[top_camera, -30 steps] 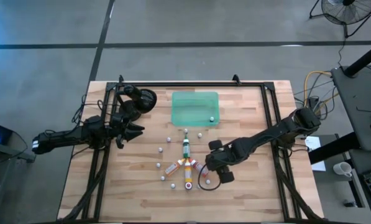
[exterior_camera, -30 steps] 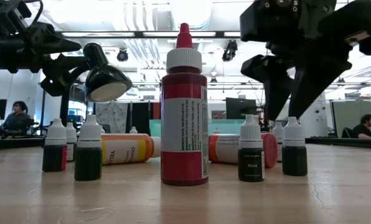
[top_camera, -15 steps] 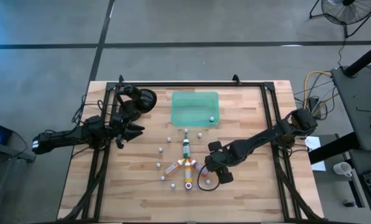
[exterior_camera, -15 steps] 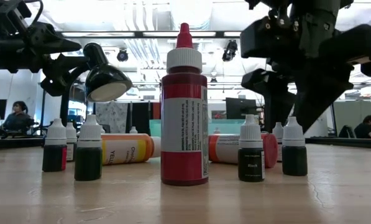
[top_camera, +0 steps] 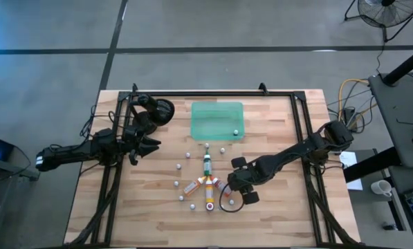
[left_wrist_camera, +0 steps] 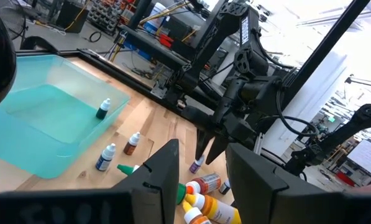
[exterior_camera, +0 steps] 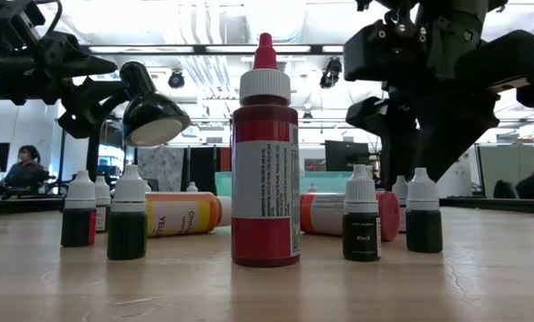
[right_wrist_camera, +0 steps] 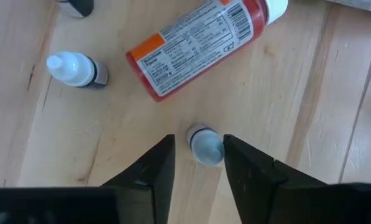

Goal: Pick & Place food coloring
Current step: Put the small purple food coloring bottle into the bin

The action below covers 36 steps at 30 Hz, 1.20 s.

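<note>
A light wooden plank bench (top_camera: 144,207) stands on a grey concrete floor (top_camera: 192,41) crossed by a dark seam. A black rectangular metal frame (top_camera: 299,131) runs along the bench's edges. A flat translucent green plastic tray (top_camera: 216,117) lies near the bench's far edge, at its middle. A black dome-shaded desk lamp (exterior_camera: 150,112) sits at the far left corner. Off the bench, a black floor fan (top_camera: 384,12) stands at the upper right, with yellow coiled cables (top_camera: 351,90) below it. Seated persons (exterior_camera: 23,168) appear in the room behind.
</note>
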Each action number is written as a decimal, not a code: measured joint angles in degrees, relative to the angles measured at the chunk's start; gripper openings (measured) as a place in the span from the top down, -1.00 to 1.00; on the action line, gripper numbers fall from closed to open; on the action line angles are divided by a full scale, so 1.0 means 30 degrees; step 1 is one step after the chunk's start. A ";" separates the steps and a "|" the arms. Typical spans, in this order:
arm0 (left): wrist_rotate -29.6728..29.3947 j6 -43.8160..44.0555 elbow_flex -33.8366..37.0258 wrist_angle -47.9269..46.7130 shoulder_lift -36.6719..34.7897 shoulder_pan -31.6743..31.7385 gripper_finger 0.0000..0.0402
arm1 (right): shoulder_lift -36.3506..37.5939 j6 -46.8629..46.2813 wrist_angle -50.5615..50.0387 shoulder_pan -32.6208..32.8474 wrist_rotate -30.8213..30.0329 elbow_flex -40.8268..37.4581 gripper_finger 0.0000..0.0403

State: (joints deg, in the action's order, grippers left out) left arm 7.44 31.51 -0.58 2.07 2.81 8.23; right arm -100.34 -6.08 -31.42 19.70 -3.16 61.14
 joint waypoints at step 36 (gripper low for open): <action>-0.0003 0.0005 0.0005 0.0000 0.0000 0.0000 0.47 | 0.0024 -0.1066 -0.0796 -0.0073 0.0043 0.0088 0.23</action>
State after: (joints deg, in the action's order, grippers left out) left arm 7.43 31.52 -0.56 2.07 2.81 8.23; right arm -100.27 -9.28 -33.80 19.49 -3.03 61.41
